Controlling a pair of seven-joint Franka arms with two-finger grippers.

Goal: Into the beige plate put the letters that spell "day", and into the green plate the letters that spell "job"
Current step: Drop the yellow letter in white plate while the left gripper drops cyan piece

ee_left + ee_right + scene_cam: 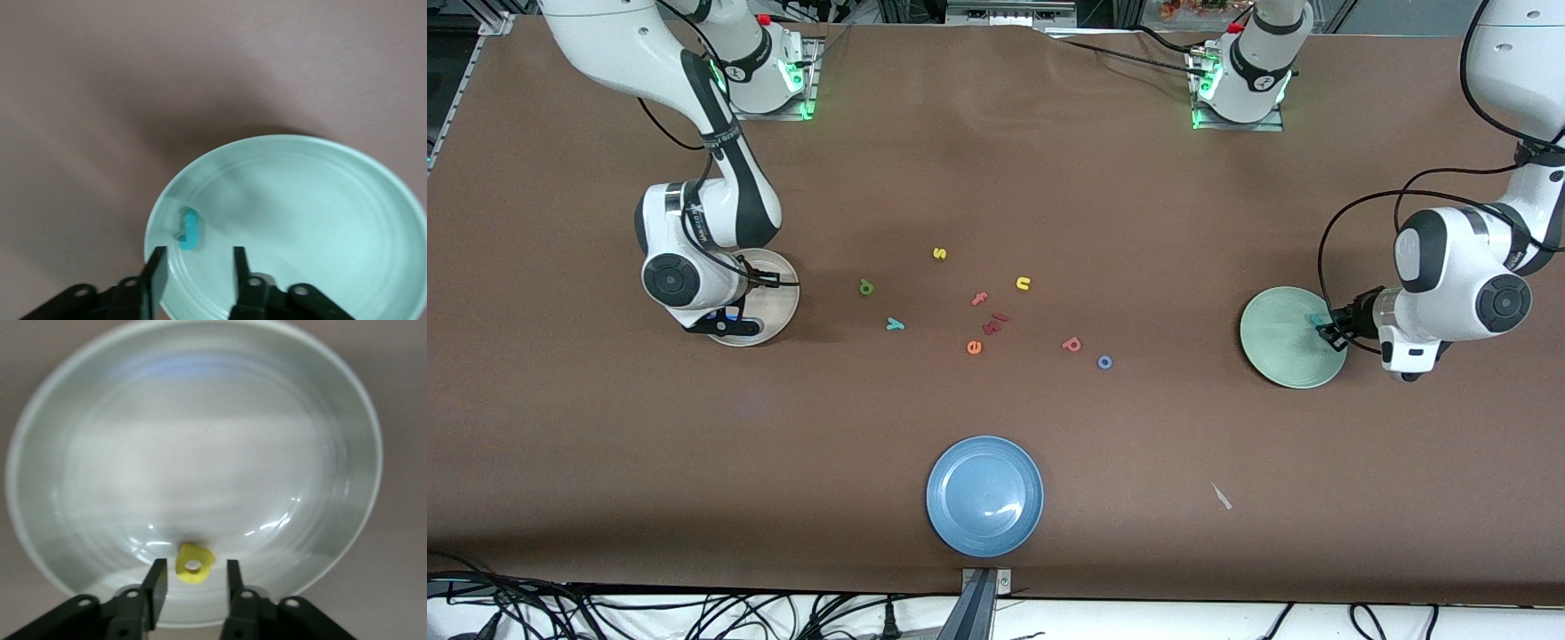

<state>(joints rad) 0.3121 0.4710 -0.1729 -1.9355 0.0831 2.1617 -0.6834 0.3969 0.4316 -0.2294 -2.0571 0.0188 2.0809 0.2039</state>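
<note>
The yellow d (193, 563) lies in the beige plate (200, 440), and my right gripper (193, 587) hangs open just over it, fingers clear of the letter. In the front view that gripper (725, 322) is over the beige plate (778, 284) at the right arm's end. The teal j (189, 230) lies near the rim of the green plate (320, 220), with my left gripper (197, 277) open above it and holding nothing. The green a (865, 287), teal y (895, 324), pinkish-red b (1072, 344) and blue o (1104, 362) lie on the table between the plates.
A yellow s (939, 254), yellow n (1023, 284), pink f (980, 299), orange e (974, 348) and small red letters (996, 322) are scattered mid-table. A blue plate (984, 495) sits near the front edge. A small white scrap (1222, 497) lies toward the left arm's end.
</note>
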